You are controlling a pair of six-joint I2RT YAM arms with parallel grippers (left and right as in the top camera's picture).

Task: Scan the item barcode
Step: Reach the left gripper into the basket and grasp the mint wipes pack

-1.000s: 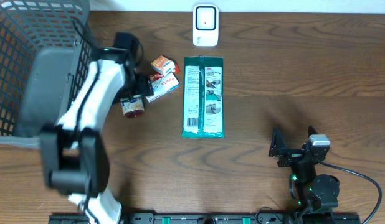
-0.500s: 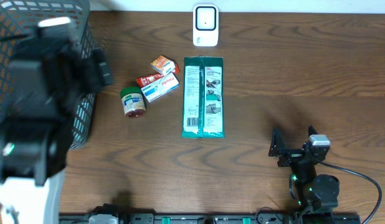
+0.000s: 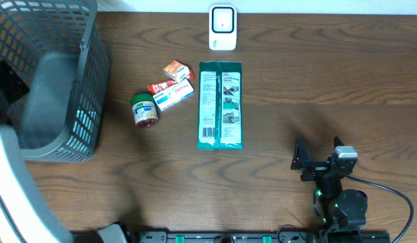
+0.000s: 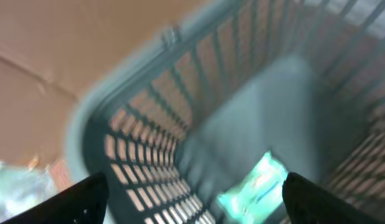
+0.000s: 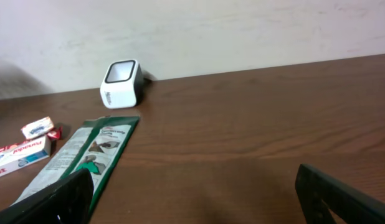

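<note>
The white barcode scanner point(image 3: 223, 27) stands at the table's far edge, also seen in the right wrist view point(image 5: 122, 83). A long green packet point(image 3: 220, 104) lies flat below it. Left of it lie an orange box point(image 3: 176, 69), a red box point(image 3: 160, 87), a white-and-blue box point(image 3: 175, 94) and a green-lidded jar point(image 3: 144, 111). My left gripper point(image 4: 195, 208) hangs open over the grey mesh basket point(image 4: 136, 155), where a teal packet point(image 4: 255, 186) lies on the bottom. My right gripper point(image 5: 199, 202) rests open and empty near the front right point(image 3: 316, 162).
The grey basket point(image 3: 57, 74) fills the table's left end. My white left arm point(image 3: 9, 189) runs along the left edge of the overhead view. A black cable point(image 3: 391, 192) trails from the right gripper.
My left arm has swung from above the jar and boxes leftward across the basket to the left edge. The items on the table and the right arm have not moved.
</note>
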